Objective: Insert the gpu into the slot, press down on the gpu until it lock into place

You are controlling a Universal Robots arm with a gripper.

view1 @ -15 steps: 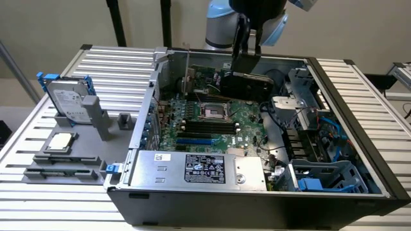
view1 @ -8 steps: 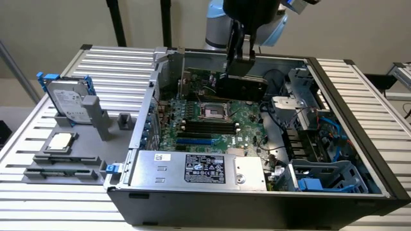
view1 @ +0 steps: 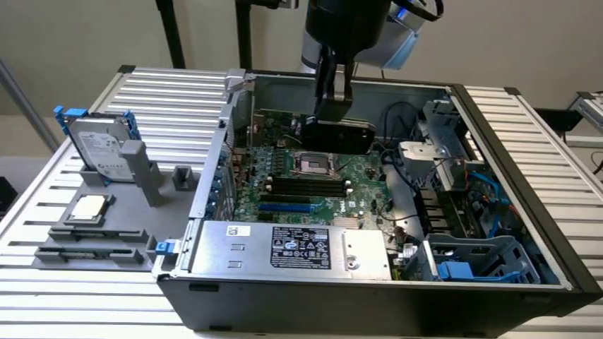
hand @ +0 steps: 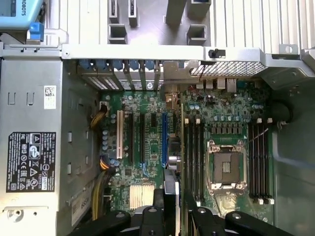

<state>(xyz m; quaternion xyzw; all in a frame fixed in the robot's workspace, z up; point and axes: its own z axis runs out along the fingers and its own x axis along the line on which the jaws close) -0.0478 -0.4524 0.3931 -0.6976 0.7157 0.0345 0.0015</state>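
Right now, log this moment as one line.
gripper: shut on gpu | gpu: held above motherboard, inside case | slot: blue, empty | insertion: not yet done

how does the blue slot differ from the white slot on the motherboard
The blue slot is bright blue and slightly longer; the white slot is white and shorter. The blue slot lies nearer the CPU socket, the white slot nearer the power supply. Both are narrow, parallel and empty.
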